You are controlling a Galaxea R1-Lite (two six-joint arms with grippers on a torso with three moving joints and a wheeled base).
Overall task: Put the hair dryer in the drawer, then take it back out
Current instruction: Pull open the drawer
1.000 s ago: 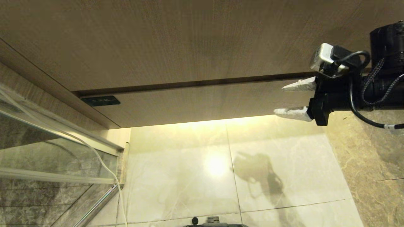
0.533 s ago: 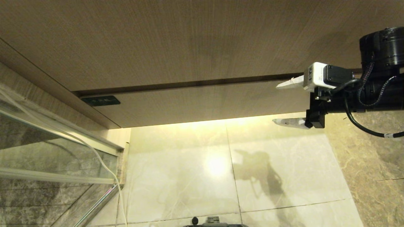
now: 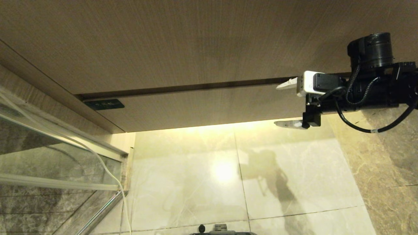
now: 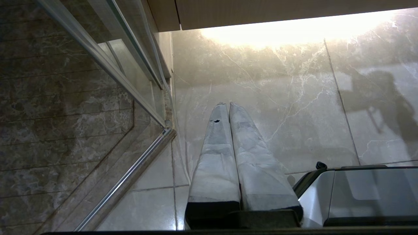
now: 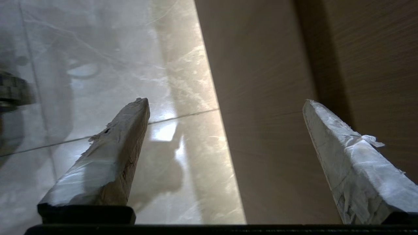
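Two white-taped fingers of the right gripper stand wide apart with nothing between them, level with the closed drawer and in front of its right end; one finger lies over the dark seam along the drawer's top edge, the other just under its lower edge, above the pale marble floor; whether either touches the wood cannot be told; the small dark label sits at the drawer's far left corner, well apart from the gripper; a taller wood panel rises above the drawer; the hair dryer shows in no view; the left gripper hangs over the floor beside a glass partition, its fingers pressed together and holding nothing.
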